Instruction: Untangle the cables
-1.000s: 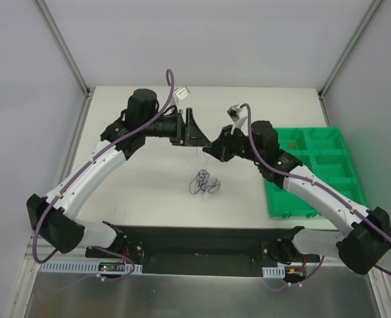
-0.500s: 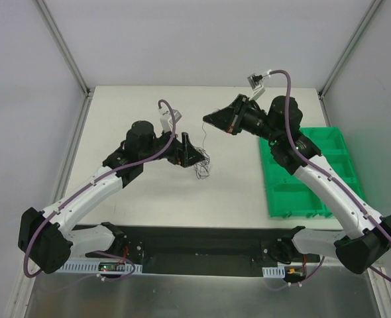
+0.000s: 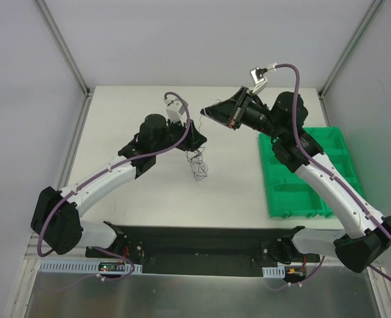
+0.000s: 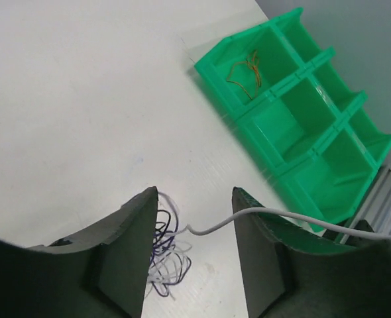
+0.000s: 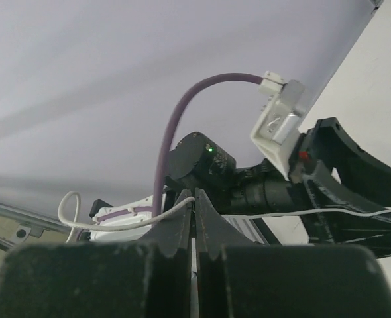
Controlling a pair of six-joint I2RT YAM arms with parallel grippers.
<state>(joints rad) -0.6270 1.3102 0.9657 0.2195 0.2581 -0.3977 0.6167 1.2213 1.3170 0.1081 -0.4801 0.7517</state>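
The cables are a small loopy knot (image 3: 197, 163) of dark and whitish wires on the white table. In the left wrist view the knot (image 4: 161, 255) lies beside my left finger, and a single white strand (image 4: 281, 215) runs from it across the gap to the right. My left gripper (image 3: 194, 137) (image 4: 195, 193) hovers over the knot with jaws apart. My right gripper (image 3: 212, 112) is raised toward the back and shut on the white strand (image 5: 116, 222), pinched at its tips (image 5: 194, 195).
A green divided bin (image 3: 308, 172) stands at the right; one far compartment holds orange wires (image 4: 245, 66). The white table (image 3: 136, 192) ends at grey walls behind and at both sides. My left arm's wrist (image 5: 202, 162) fills the right wrist view.
My right gripper rose from the table's middle toward the back, pulling the white strand. The knot slid farther from the arm bases. My left gripper dipped near it, then moved back over it.
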